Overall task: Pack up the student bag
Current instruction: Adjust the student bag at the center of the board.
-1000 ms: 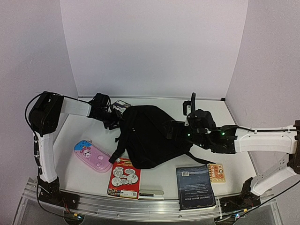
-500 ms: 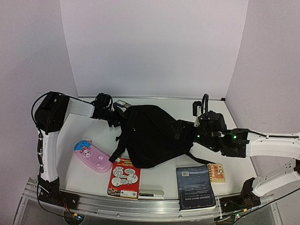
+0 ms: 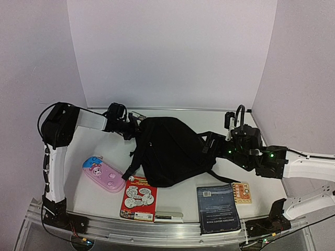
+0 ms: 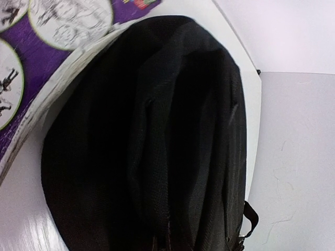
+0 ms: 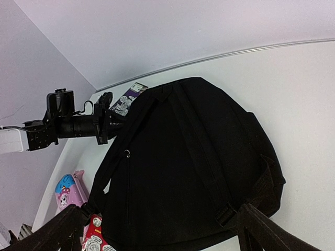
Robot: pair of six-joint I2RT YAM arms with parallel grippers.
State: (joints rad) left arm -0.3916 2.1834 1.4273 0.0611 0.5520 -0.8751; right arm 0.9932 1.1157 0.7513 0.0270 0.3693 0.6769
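Student bag [image 3: 167, 151] lies flat mid-table [image 3: 94, 198], straps up, same spot as 1 s ago. Right gripper [image 3: 208, 144] has backed off to the bag's right: a second ago its wrist sat over the bag's right side, now it's clear of the fabric, with only the fingers reaching the bag's right edge. The right wrist view shows both fingers [image 5: 261, 230] spread wide with the bag's near edge between them and nothing gripped. Left gripper [image 3: 131, 125] has barely moved and sits at the bag's far-left edge beside a purple booklet [image 3: 137, 115]. The left wrist view shows only bag fabric and the booklet's cover, no fingers, so I can't tell its opening or whether it has hold of anything. Unmoved: pink case [image 3: 103, 175] to the bag's near-left, red book [image 3: 138, 197] just in front of the bag, dark blue book [image 3: 218, 207] to its near-right.
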